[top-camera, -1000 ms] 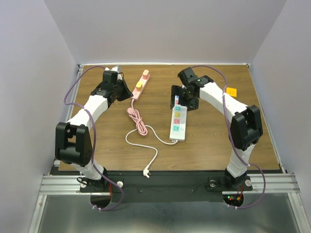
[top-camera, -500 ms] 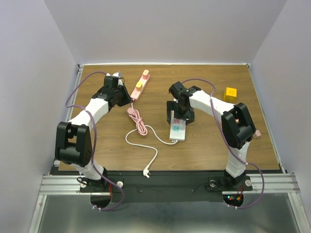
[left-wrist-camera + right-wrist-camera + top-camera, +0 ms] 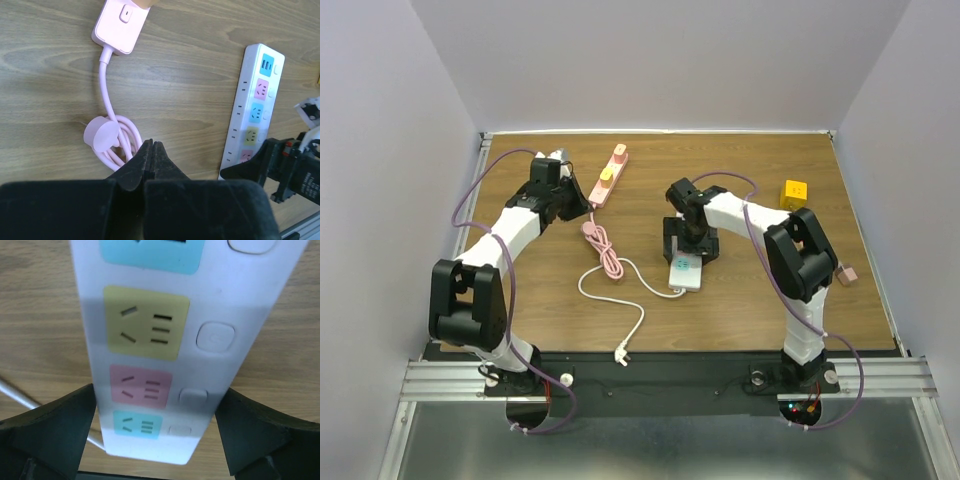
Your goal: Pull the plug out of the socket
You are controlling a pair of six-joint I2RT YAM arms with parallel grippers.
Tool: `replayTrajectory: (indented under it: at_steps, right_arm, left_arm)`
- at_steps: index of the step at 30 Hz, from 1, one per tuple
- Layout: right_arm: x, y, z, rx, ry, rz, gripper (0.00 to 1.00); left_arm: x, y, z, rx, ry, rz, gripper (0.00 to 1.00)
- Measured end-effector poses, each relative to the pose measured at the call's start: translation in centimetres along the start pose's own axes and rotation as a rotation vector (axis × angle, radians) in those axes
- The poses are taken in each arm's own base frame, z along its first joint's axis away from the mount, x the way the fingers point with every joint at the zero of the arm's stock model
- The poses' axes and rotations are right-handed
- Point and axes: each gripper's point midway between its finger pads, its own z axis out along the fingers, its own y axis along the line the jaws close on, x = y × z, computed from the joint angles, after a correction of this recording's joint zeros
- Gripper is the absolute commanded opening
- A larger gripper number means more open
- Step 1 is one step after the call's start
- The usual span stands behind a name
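The socket, a long white power strip (image 3: 686, 272), lies mid-table with its thin white cord (image 3: 608, 292) running to a loose white plug (image 3: 621, 353). In the right wrist view its outlet faces (image 3: 146, 322) are all empty. My right gripper (image 3: 689, 243) (image 3: 157, 392) is open and straddles the strip, one finger (image 3: 55, 427) along each long side near the cord end. My left gripper (image 3: 578, 203) (image 3: 151, 145) is shut and empty, above the coiled pink cord (image 3: 112, 142). The white strip also shows in the left wrist view (image 3: 252, 105).
A pink power strip (image 3: 607, 176) (image 3: 120, 25) lies at the back with a yellow plug (image 3: 606, 174) and a pink plug (image 3: 619, 152) in it. A yellow cube (image 3: 794, 192) and a small pink object (image 3: 847, 273) sit on the right.
My right gripper has moved along the white strip toward its near, cord end and come down over it. The left arm has barely shifted.
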Motion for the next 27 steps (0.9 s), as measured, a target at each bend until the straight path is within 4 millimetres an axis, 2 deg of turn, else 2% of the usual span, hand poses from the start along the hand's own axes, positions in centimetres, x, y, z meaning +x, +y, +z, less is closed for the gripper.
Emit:
replayTrajectory:
  at_steps: [2, 5, 6, 8, 9, 12, 16, 17, 18, 22, 24, 25, 27]
  right_arm:
    - [0.1, 0.0, 0.9, 0.011, 0.01, 0.013, 1.0]
    - [0.0, 0.0, 1.0, 0.02, 0.004, 0.035, 0.86]
    - [-0.1, 0.0, 1.0, 0.026, -0.002, 0.046, 0.68]
    - [-0.1, 0.0, 1.0, 0.031, -0.004, 0.062, 0.47]
    - [-0.1, 0.0, 1.0, 0.032, -0.007, 0.067, 0.25]
    - [-0.1, -0.1, 0.5, 0.026, -0.02, 0.083, 0.0]
    - [-0.5, 0.4, -1.7, -0.016, -0.053, 0.078, 0.0]
    - [-0.8, 0.8, -2.6, -0.036, -0.066, 0.067, 0.01]
    - [-1.5, 1.9, -4.4, -0.087, -0.088, 0.051, 0.0]
    - [-4.8, 7.7, -11.5, -0.342, -0.186, -0.039, 0.0]
    - [-6.2, 11.1, -16.1, -0.49, -0.253, -0.107, 0.0]
    - [-6.5, 12.2, -17.9, -0.537, -0.277, -0.136, 0.0]
    - [-6.3, 15.4, -22.9, -0.676, -0.34, -0.233, 0.0]
  left_arm:
    - [0.1, 0.0, -0.1, 0.001, 0.0, 0.0, 0.0]
    - [0.3, 0.1, -0.5, 0.002, -0.002, 0.001, 0.0]
    - [0.4, 0.1, -0.6, 0.002, -0.003, 0.001, 0.0]
    - [0.3, 0.0, -0.9, 0.006, -0.009, 0.003, 0.0]
    - [0.3, -0.1, -1.1, 0.008, -0.013, 0.004, 0.0]
    - [0.1, -0.3, -1.7, 0.012, -0.022, 0.005, 0.0]
    - [-0.9, -0.4, -3.2, 0.021, -0.058, 0.0, 0.0]
    - [-1.1, -0.4, -3.5, 0.019, -0.066, -0.002, 0.0]
    - [-1.6, -0.2, -4.3, 0.016, -0.083, -0.008, 0.0]
    - [-4.5, 0.7, -7.5, -0.015, -0.177, -0.038, 0.0]
    - [-6.1, 1.3, -9.1, -0.028, -0.23, -0.054, 0.0]
    - [-6.6, 1.5, -9.8, -0.032, -0.252, -0.06, 0.0]
    - [-8.0, 2.2, -11.6, -0.047, -0.308, -0.078, 0.0]
